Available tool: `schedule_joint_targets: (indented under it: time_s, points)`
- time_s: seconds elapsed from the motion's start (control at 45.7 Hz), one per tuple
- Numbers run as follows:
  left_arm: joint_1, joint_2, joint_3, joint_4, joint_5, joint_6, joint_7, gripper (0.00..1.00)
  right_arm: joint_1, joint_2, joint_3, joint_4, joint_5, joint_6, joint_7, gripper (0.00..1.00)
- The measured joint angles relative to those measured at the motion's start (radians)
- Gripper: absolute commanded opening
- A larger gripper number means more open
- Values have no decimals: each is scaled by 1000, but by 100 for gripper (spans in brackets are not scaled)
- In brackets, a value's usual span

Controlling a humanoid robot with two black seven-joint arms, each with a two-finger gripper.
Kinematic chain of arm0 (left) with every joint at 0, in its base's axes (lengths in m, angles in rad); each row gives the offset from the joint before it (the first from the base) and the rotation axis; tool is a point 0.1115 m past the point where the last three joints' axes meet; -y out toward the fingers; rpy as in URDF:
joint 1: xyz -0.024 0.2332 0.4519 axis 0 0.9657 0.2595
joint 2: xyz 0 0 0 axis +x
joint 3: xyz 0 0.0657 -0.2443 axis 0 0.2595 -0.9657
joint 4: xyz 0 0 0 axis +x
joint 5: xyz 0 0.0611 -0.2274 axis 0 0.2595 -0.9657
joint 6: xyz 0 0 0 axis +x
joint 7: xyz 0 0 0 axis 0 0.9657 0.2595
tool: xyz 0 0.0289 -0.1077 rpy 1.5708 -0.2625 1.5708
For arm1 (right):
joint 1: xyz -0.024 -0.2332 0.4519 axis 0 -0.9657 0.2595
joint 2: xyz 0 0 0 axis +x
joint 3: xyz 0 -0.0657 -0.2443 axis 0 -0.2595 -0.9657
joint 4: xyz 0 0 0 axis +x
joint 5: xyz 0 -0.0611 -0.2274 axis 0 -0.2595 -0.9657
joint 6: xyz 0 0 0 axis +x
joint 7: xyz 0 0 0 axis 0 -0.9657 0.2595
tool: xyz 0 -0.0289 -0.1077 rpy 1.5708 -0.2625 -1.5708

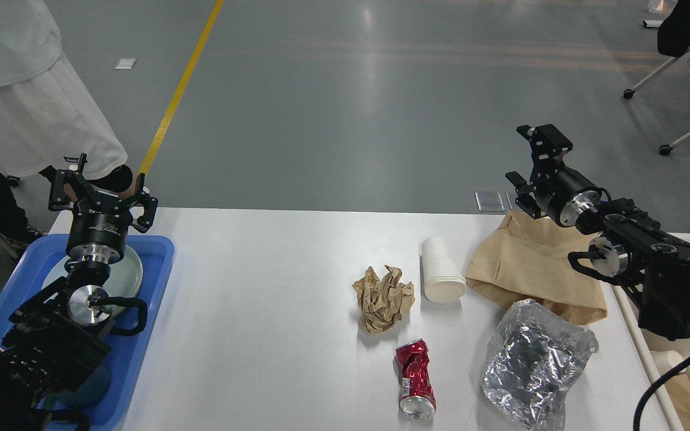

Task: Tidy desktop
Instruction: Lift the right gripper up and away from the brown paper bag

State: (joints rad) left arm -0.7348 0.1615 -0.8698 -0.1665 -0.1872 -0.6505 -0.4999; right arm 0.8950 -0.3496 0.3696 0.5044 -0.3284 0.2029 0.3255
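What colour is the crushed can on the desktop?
Red with a silver end; the can shows best in the head view.

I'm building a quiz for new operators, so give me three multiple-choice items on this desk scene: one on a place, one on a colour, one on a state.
1. Where does the white paper cup lie?
A. between the crumpled brown paper and the brown paper bag
B. in the blue tray
C. on the floor

2. What colour is the crushed can?
A. green
B. red
C. yellow

3. What is the right gripper holding?
A. the cup
B. the foil
C. nothing

Answers: 1 A, it lies on its side between them on the desktop; 2 B, its crumpled body is red; 3 C, its fingers are spread above the table's far edge with nothing between them.
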Motion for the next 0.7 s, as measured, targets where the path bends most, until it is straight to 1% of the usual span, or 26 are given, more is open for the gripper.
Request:
schedule_joint_targets:
  time_s: [0.131,0.175,0.219,0.241,0.284,0.306,0.394,0.416,0.46,0.481,0.547,0.7]
  points:
    - [0,0,0,0,0,0,0,96,90,16,-272,2,0,-10,-15,100]
    - [0,0,0,0,0,0,0,96,127,29,-359,3,1,-11,-31,100]
    - [0,0,0,0,0,0,0,96,158,41,-428,2,4,-11,-58,100]
    - [0,0,0,0,0,0,0,96,184,50,-483,-2,8,-12,-92,100]
    - [0,0,0,0,0,0,0,96,211,56,-540,-6,10,-12,-139,100]
    - [0,0,0,0,0,0,0,96,226,58,-571,-8,12,-12,-170,100]
    - [0,0,0,-1,0,0,0,96,289,75,-734,-13,16,-13,-336,100]
    - [0,0,0,-1,0,0,0,96,300,81,-771,-13,17,-13,-370,100]
    - [0,0,0,-1,0,0,0,96,322,94,-846,-13,19,-12,-428,100]
    - [0,0,0,-1,0,0,0,96,330,98,-876,-12,19,-12,-446,100]
    - [0,0,0,-1,0,0,0,96,352,107,-955,-6,20,-6,-475,100]
    - [0,0,0,-1,0,0,0,96,402,115,-1073,20,17,25,-486,100]
